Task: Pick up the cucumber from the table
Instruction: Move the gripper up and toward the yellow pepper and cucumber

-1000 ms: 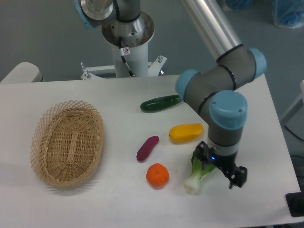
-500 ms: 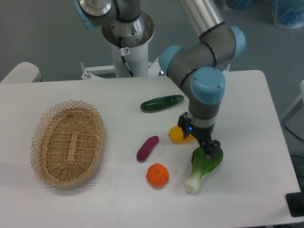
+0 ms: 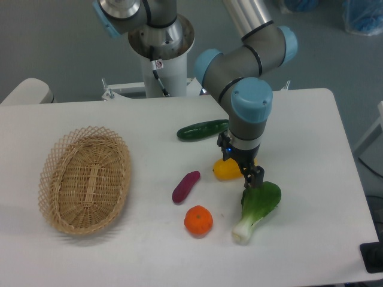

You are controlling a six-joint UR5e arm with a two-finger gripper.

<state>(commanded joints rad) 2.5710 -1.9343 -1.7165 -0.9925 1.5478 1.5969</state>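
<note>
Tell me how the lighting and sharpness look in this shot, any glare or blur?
Fixed camera: even, soft light, faint shadows on the table; slight glossy highlight on the cucumber; overall a bit soft and low-resolution, the gripper dark but readable.

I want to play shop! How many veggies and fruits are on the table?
5: cucumber at the back, yellow vegetable under the claw, eggplant in the middle, orange and bok choy in front.

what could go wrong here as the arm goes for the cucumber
The gripper hangs well above the yellow vegetable, but coming down too early could knock it or the bok choy. The cucumber looks glossy and slim and may roll or slip out of a pinch. The gripper is open.
</note>
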